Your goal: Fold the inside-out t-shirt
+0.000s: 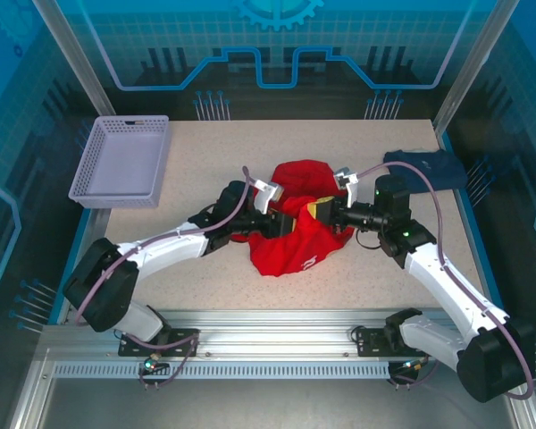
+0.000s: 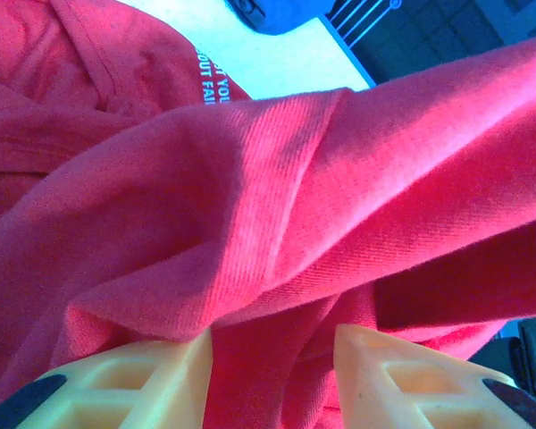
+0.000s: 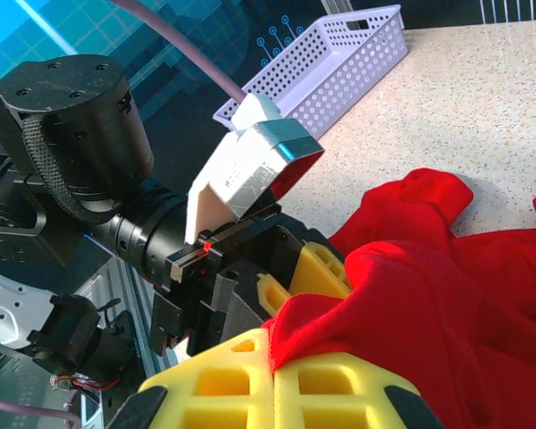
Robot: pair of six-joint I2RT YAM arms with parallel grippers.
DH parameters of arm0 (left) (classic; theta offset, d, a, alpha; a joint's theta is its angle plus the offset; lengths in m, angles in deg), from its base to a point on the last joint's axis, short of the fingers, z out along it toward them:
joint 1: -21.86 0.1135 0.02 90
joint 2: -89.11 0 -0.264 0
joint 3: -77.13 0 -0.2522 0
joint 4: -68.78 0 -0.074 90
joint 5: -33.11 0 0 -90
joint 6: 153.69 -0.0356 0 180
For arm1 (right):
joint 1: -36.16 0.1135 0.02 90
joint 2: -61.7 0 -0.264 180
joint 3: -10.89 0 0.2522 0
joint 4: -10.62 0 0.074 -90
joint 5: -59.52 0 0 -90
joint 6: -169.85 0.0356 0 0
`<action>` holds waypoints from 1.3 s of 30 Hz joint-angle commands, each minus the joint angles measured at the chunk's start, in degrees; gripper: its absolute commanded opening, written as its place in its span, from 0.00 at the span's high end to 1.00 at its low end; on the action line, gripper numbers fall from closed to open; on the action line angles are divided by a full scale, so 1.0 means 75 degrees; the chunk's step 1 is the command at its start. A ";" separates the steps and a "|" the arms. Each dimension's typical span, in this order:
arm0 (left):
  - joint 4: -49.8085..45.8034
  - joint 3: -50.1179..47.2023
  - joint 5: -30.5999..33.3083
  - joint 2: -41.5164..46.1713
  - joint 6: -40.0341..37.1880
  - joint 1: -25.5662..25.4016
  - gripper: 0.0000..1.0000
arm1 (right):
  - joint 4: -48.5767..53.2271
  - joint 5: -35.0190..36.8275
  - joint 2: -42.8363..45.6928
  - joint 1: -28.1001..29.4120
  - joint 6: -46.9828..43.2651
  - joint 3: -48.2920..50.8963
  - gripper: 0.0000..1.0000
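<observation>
Top external view: the red t-shirt (image 1: 297, 246) lies bunched up in the middle of the table (image 1: 205, 152), between the two arms. The right gripper (image 3: 272, 371) has its yellow fingers pressed together, pinching a fold of the red t-shirt. The left gripper (image 2: 272, 375) pokes into the cloth from the left. Its fingers (image 2: 134, 380) stand apart with red cloth between them, and I cannot tell if they squeeze it. White letters (image 2: 213, 79) show on the shirt. A pale purple basket (image 1: 121, 161) sits at the far left corner. A dark blue cloth (image 1: 424, 167) lies at the far right.
</observation>
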 commanded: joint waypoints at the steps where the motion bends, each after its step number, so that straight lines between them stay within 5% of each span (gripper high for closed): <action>1: 0.0021 0.0314 -0.0414 -0.0198 -0.0021 0.0033 0.63 | -0.0159 -0.0186 0.0150 -0.0113 0.0064 0.0091 1.00; 9: 0.0360 0.0120 -0.0682 0.0177 -0.0070 0.0097 1.00 | 0.0390 0.0191 0.0409 -0.0187 -0.0157 -0.0174 1.00; 23: 0.1845 -0.1913 -0.0468 0.3144 0.0708 0.1102 1.00 | 0.1799 0.0300 0.0743 -0.1059 -0.0014 -0.1357 1.00; 29: 0.1147 -0.2007 -0.0631 0.3153 -0.0004 0.1105 1.00 | 0.1065 -0.0659 0.0335 -0.1061 0.0755 -0.1212 1.00; 34: 0.0641 -0.2271 0.0300 0.2624 -0.0509 0.1100 1.00 | 0.0089 -0.1421 0.0241 -0.1070 0.1547 -0.1155 1.00; 39: 0.1005 -0.2422 0.0785 0.2120 -0.0274 0.1104 1.00 | 0.0617 -0.1372 0.0292 -0.1132 0.1257 -0.1461 1.00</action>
